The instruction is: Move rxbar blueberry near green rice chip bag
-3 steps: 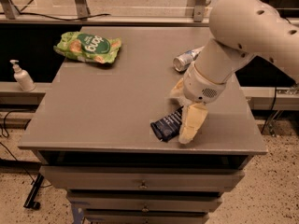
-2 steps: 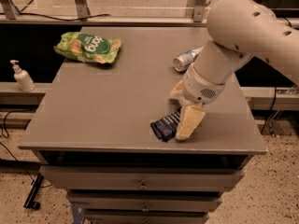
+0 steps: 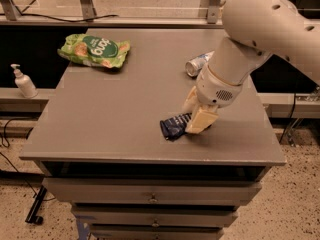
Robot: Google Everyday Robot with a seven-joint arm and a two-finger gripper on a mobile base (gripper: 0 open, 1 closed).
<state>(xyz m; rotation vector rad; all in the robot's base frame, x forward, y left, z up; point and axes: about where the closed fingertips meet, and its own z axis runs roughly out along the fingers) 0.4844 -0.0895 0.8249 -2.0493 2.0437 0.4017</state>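
Note:
The rxbar blueberry point(image 3: 173, 127), a small dark navy wrapper, is at the front right of the grey table point(image 3: 115, 114). My gripper point(image 3: 195, 118) comes down from the right, and its tan fingers point(image 3: 202, 122) are closed on the bar's right end. The bar's left end sticks out to the left and looks slightly raised off the table. The green rice chip bag point(image 3: 94, 50) lies at the table's far left corner, far from the bar and the gripper.
A silver can point(image 3: 198, 64) lies on its side behind my arm at the back right. A soap dispenser bottle point(image 3: 22, 82) stands on a ledge left of the table. Drawers are below the table's front edge.
My gripper has closed on the bar. The chip bag and the can have not moved.

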